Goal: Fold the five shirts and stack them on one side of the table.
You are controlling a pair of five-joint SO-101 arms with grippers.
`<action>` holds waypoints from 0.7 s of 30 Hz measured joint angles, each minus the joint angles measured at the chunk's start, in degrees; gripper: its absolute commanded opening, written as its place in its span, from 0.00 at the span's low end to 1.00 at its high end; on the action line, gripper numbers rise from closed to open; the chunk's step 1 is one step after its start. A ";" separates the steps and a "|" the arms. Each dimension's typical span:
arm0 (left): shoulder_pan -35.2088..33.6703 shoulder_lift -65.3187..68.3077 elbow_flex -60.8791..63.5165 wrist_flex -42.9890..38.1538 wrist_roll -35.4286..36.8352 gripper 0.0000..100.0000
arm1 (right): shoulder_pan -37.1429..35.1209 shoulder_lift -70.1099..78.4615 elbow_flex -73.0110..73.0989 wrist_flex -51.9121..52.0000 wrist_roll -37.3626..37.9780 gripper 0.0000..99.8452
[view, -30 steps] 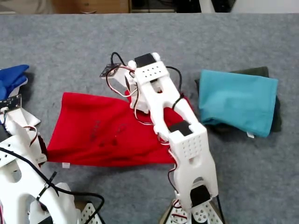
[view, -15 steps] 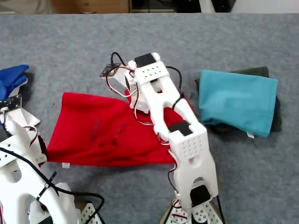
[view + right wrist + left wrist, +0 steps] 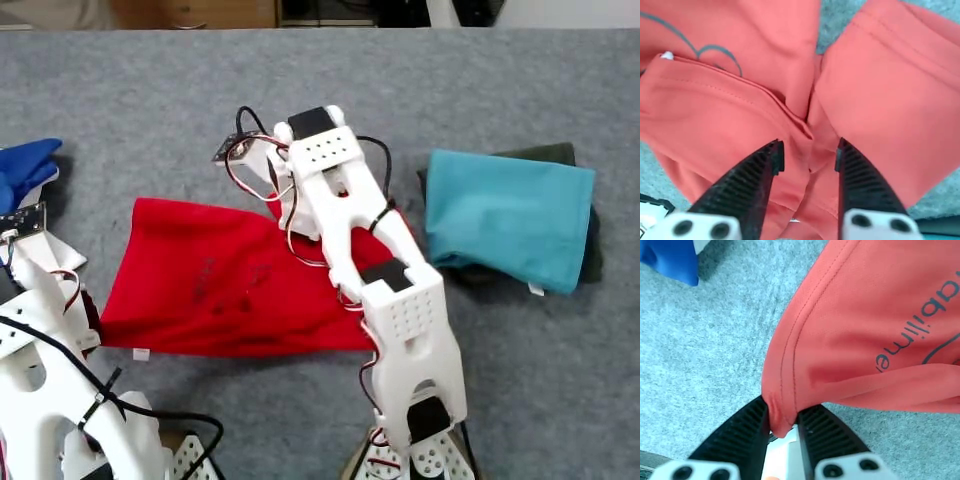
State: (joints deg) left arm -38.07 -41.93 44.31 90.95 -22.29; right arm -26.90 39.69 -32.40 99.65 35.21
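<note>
Item: red shirt [image 3: 220,290], middle of the bench [image 3: 150,100], flat and partly folded. My left gripper [image 3: 781,415] is clenched on one hem corner. My right gripper [image 3: 808,147] is spread apart over the bunched folds (whether it touches the cloth, I cannot tell).
Item: teal shirt [image 3: 505,215], folded, on a folded dark shirt [image 3: 555,155] at the bench's right side; two done, I judge.
Item: blue shirt [image 3: 25,170], crumpled at the left edge.
Remaining: finish red, fold blue, stack both.

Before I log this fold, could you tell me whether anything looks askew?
The red fabric shirt lies slanted on the grey felt-like table, unlike the neatly folded teal shirt; one corner is pinched in the left pincer, and fabric bunches beneath the open right pincer.
</note>
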 measured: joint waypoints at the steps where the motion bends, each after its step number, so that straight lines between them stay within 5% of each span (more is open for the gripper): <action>1: 0.00 0.00 0.00 0.00 0.00 0.02 | 0.00 0.00 0.00 0.00 0.00 0.19; 7: 0.00 0.00 0.00 0.00 0.00 0.02 | 0.00 0.00 0.00 0.00 0.00 0.05; 21: 0.00 0.00 0.00 0.00 0.00 0.02 | -0.44 0.00 0.00 0.09 0.00 0.02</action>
State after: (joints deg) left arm -38.07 -41.93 44.31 90.95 -22.29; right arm -27.34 39.69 -32.40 99.74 35.21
